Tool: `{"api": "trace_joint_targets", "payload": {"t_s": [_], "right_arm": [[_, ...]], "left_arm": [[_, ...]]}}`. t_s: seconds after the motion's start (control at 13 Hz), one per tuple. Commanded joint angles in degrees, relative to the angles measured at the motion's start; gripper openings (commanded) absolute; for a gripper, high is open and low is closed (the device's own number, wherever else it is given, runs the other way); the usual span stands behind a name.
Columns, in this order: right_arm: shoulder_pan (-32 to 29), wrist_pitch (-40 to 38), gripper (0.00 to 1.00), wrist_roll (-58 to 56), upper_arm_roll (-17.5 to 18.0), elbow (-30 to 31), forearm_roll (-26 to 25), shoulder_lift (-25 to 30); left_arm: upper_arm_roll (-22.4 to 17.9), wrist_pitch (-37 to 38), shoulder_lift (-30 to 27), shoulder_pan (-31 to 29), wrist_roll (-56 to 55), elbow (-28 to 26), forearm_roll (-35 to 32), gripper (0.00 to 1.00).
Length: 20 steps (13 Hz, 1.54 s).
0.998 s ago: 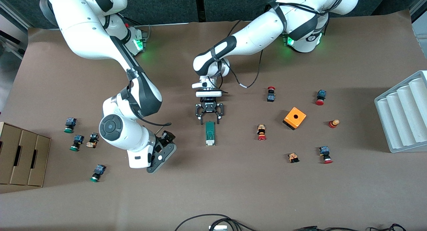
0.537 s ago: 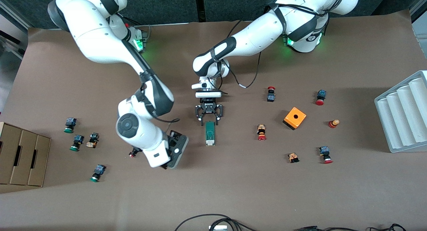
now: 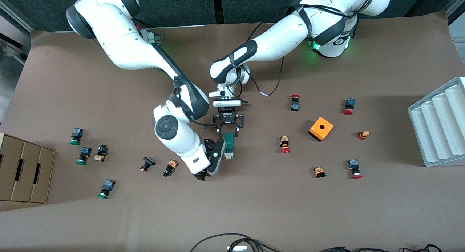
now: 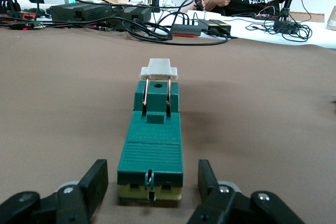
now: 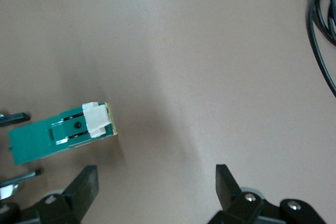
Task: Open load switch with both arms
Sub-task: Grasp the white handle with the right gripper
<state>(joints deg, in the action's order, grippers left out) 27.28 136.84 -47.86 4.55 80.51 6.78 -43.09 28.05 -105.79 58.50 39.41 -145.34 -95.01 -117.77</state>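
The load switch [image 3: 229, 145] lies flat on the brown table [image 3: 254, 208] about midway between the two arms' ends, its long axis running straight from the robots' side toward the front camera, white sliding piece [image 3: 228, 156] at the nearer end. The left gripper [image 3: 227, 129] is down at the green end that faces the robots, a finger [image 4: 89, 184] on either side of the block; a sliver of table shows between each finger and the block, so I would call it straddling rather than clamped. The right gripper [image 3: 210, 161] hangs well up just beside the switch, toward the right arm's end of the table, its fingers spread wide with nothing between them. In the right wrist view the switch [image 5: 62, 132] sits off to one side of those fingers, not between them, so by my reckoning that gripper must shift sideways onto the white end before any pull. The block itself is narrow, dark green on a pale base, with two thin copper-coloured strips running to the slider [image 4: 159, 69].
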Motion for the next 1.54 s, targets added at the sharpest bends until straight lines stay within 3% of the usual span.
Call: {"api": "trace_joint_targets", "payload": {"t_s": [0.0,1.15,1.46], "right_arm": [[3.0,1.6,0.99,-2.7,-2.3,-1.6,0.4,-1.4],[11.8,8.3,0.98,-2.0,-8.1,-1.5,1.0,-6.4],[12.3,8.3,0.91,-2.0,-8.4,-1.4,1.0,-6.6]], "left_arm": [[-0.4,1.2,0.9,0.9,-0.7,1.3,-1.0,0.77],[-0.6,1.5,1.0,1.5,-0.6,1.1,-0.9,0.77],[-0.6,1.5,1.0,1.5,-0.6,1.1,-0.9,0.76]]}}
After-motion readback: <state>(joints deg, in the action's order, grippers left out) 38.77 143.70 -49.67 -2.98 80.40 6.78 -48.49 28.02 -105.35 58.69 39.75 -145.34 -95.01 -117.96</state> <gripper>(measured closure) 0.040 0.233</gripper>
